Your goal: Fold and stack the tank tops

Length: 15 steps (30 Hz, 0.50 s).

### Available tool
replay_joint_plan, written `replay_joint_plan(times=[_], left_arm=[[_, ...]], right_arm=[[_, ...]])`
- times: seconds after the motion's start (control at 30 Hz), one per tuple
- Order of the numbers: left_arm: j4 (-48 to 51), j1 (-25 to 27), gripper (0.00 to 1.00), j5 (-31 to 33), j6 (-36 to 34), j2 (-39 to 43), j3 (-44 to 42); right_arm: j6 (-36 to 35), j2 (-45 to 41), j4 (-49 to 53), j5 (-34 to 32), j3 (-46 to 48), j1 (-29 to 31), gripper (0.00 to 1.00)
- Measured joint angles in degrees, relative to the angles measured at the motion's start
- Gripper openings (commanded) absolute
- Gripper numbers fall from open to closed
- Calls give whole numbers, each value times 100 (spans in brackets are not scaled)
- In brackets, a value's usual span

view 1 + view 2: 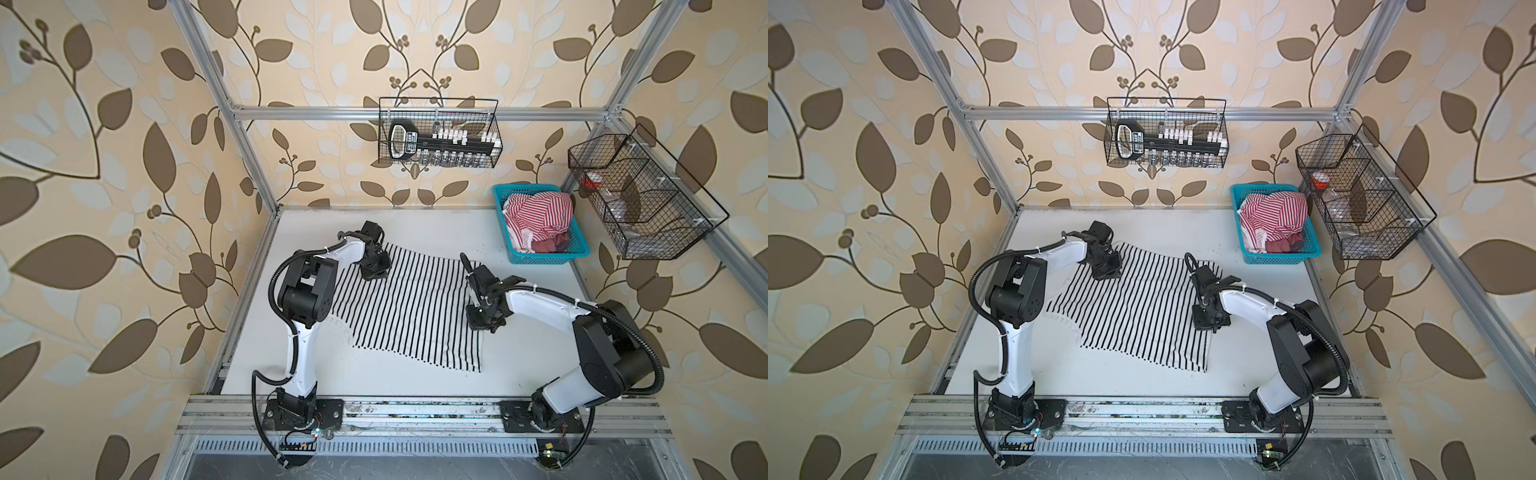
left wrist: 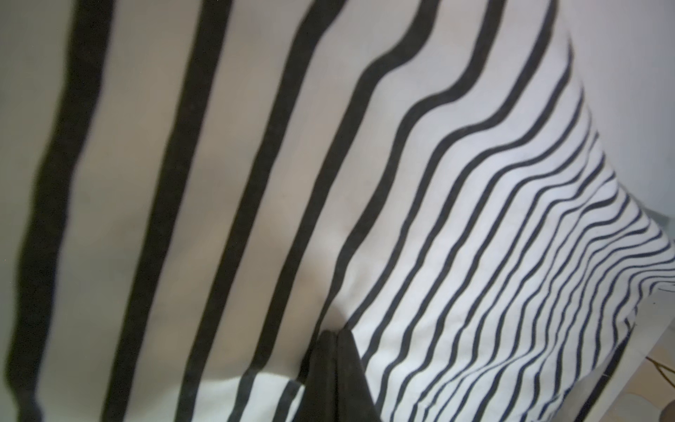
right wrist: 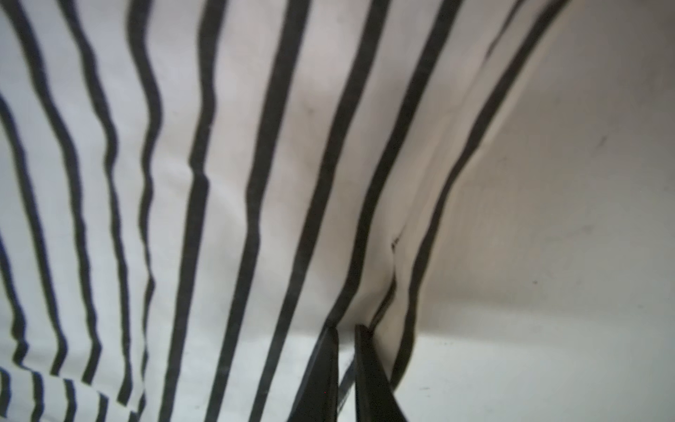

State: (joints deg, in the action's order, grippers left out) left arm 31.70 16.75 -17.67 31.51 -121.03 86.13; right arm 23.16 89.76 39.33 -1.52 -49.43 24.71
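The black-striped tank top (image 1: 407, 307) (image 1: 1133, 307) is spread over the middle of the white table in both top views. My left gripper (image 1: 374, 270) (image 1: 1106, 268) is at its far left corner. In the left wrist view that gripper (image 2: 336, 334) is shut on a pinch of the black-striped tank top (image 2: 456, 255), which rises from the jaws. My right gripper (image 1: 482, 320) (image 1: 1208, 320) is at the top's right edge. In the right wrist view this gripper (image 3: 346, 329) is shut on the hem of the striped cloth (image 3: 237, 182). The red-striped tank top (image 1: 536, 216) (image 1: 1273, 216) lies crumpled in a basket.
A blue basket (image 1: 540, 259) (image 1: 1275, 259) with the red-striped top and other cloth stands at the table's back right. A wire basket (image 1: 440, 133) hangs on the back rail and another wire basket (image 1: 640, 195) on the right rail. Bare white table (image 1: 415, 382) lies in front of the top.
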Motion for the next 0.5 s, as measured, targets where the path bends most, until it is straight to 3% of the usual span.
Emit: replay_joint_plan(times=[0.27, 0.5], left_arm=[[-238, -146, 0, -11, 109, 192, -323], [-63, -149, 0, 24, 310, 402, -498]], right_arm=[[61, -37, 140, -262, 44, -225, 12], [61, -302, 142, -153, -417, -254, 21]])
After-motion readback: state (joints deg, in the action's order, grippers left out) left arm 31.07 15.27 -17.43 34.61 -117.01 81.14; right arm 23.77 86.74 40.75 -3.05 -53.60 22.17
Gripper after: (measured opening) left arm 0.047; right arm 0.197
